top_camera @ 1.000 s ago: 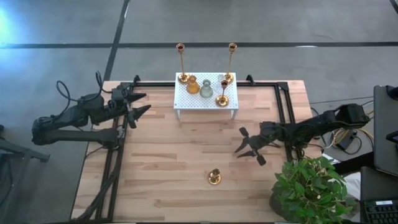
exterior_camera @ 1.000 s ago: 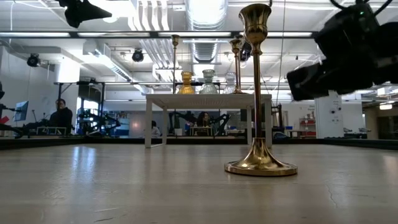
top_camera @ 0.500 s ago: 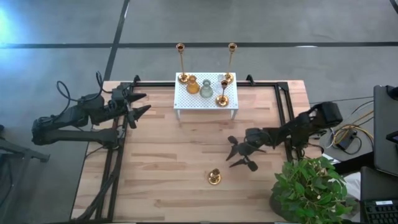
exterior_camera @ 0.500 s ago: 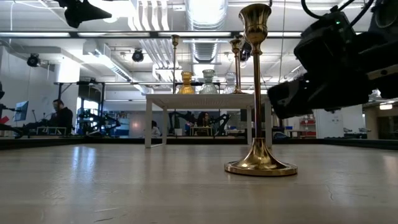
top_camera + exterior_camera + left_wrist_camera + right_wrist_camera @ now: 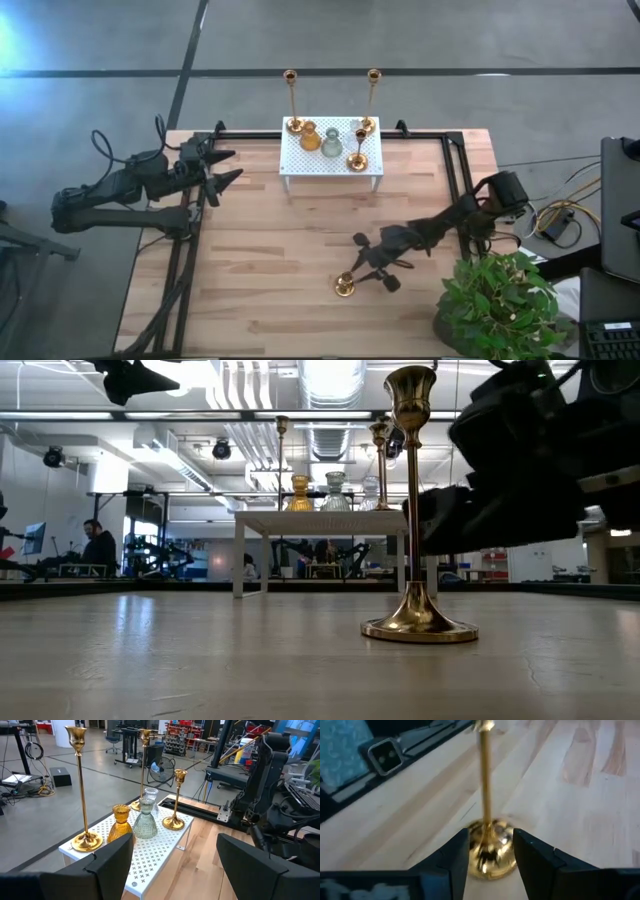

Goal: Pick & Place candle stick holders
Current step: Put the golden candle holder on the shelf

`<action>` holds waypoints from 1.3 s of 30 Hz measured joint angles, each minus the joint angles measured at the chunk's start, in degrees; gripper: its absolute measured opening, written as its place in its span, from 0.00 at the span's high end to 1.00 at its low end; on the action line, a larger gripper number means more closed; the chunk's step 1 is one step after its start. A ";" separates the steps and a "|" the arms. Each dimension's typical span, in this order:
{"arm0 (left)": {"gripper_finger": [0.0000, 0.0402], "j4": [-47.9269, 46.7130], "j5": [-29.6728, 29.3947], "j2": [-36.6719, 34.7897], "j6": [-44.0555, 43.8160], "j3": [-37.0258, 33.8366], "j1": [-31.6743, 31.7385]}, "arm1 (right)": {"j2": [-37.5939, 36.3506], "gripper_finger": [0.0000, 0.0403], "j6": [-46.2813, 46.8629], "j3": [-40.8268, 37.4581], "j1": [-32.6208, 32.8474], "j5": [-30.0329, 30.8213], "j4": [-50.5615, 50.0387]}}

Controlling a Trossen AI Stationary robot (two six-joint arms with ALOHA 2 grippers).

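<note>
Pale wood planks make up the table point(image 5: 270, 290), framed by black rails and set on a grey floor. Nearest the front edge, a brass stick point(image 5: 344, 286) stands upright on its round base, well apart from the others. The right gripper point(image 5: 367, 265) is seen just beside it, fingers partly open on either side of the stem and nothing held; in the right wrist view the stem point(image 5: 485, 780) rises between the two dark fingers point(image 5: 451, 857), with the base point(image 5: 490, 851) just ahead of them. Only the low view shows the stick's point(image 5: 416, 510) full height and cup top, with the right arm's dark bulk close behind it. A plant point(image 5: 500, 300) sits at the right front corner. Farther back, a white perforated rack point(image 5: 331, 158) stands at the table's far edge, carrying two tall brass sticks point(image 5: 291, 100), a shorter brass stick point(image 5: 358, 148), a squat amber holder point(image 5: 309, 137) and a grey-green glass one point(image 5: 331, 143). The left wrist view reveals a clear glass holder point(image 5: 150, 800) behind the grey-green one. The left gripper point(image 5: 218, 167) waits at the table's far left corner, fingers apart and empty. A seated person point(image 5: 98, 547) is visible in the workshop beyond. No writing can be read.
</note>
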 joint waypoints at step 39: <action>0.27 -0.04 0.00 0.00 0.00 0.02 0.00 | 1.15 0.98 7.54 7.74 0.93 0.72 -5.23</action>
